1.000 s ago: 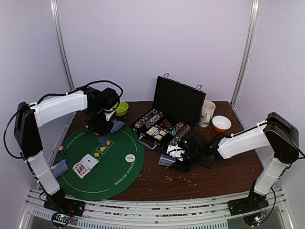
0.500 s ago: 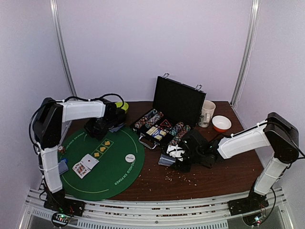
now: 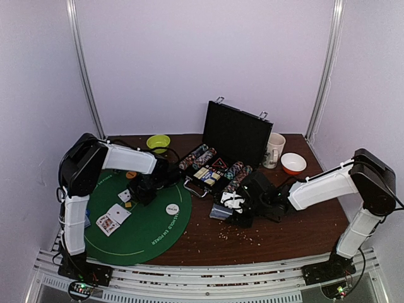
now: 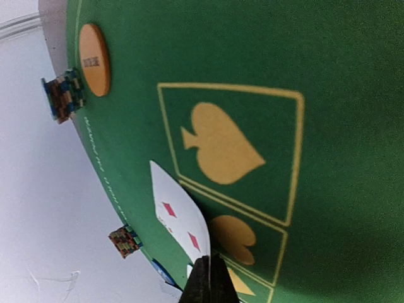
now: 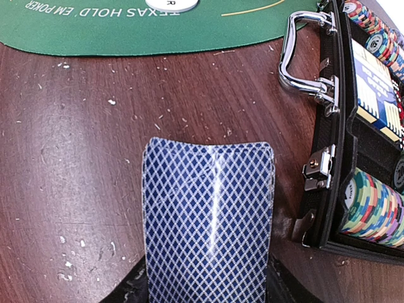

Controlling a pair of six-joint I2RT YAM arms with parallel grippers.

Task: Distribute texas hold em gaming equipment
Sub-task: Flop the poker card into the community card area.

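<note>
White arm (image 3: pixel 129 161) bent low, left gripper (image 4: pixel 207 279) over mat (image 4: pixel 328 189).

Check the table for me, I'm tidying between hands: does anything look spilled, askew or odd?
Pale specks are scattered over the brown table beside the green mat and in front of the open chip case, like a spill. The blue-backed cards in the right gripper bow along their middle rather than lying flat.
</note>
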